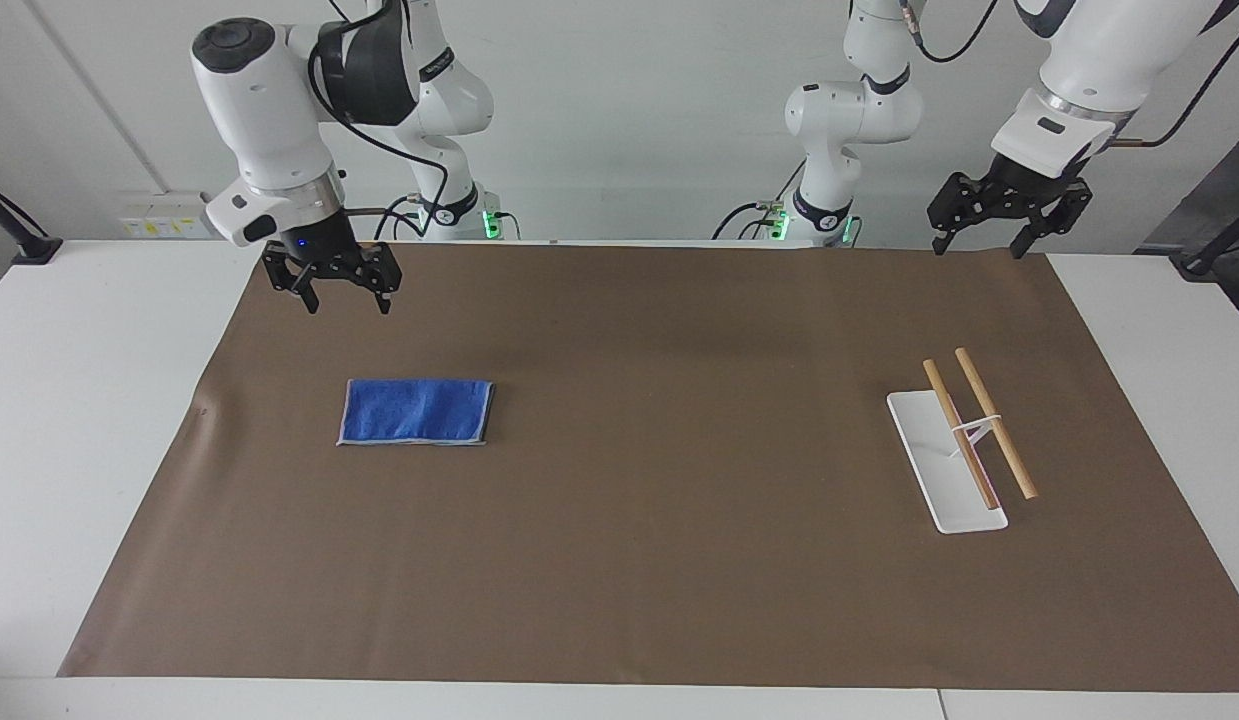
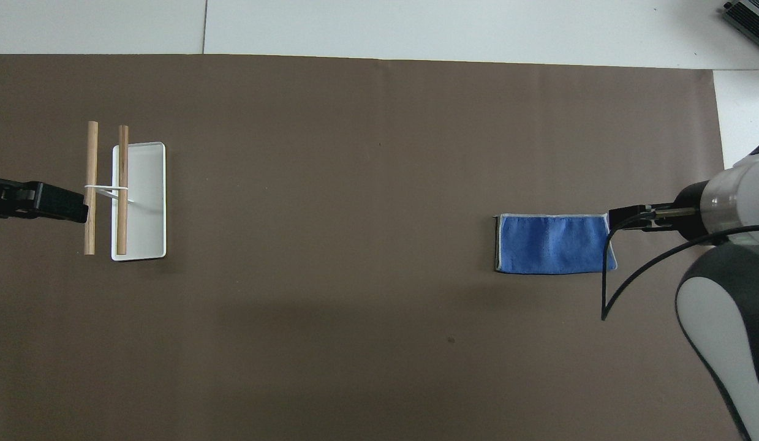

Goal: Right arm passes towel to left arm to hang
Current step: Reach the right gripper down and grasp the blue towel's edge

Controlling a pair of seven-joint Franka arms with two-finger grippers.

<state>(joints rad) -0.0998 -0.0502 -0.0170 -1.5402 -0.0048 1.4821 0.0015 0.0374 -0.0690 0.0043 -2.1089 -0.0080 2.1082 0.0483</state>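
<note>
The blue towel (image 1: 415,411) lies folded flat on the brown mat (image 1: 639,560) that covers the desk (image 1: 99,420), toward my right arm's end, well apart from anything else. I judge it light, soft and floppy: a terry cloth in several layers that will sag and may unfold once lifted, though its nap should give a sure hold. I would pinch one short edge through all the layers, pressing down to the mat so that the lowest layer comes up too; a hold near a corner would leave a long free end for my other arm to take. My right gripper (image 1: 344,297) hangs in the air above the towel, its jaws spread and holding nothing. Toward my left arm's end stands the white rack base (image 1: 941,470) with its two wooden rods (image 1: 993,422) raised on a thin white post, the place for hanging, I take it. My left gripper (image 1: 981,240) waits high above the rack, jaws spread and empty. Nothing stands between the towel and the rack; the mat between them is bare, so the only hazard I foresee is the cloth drooping onto the rods or slipping during the handover.
</note>
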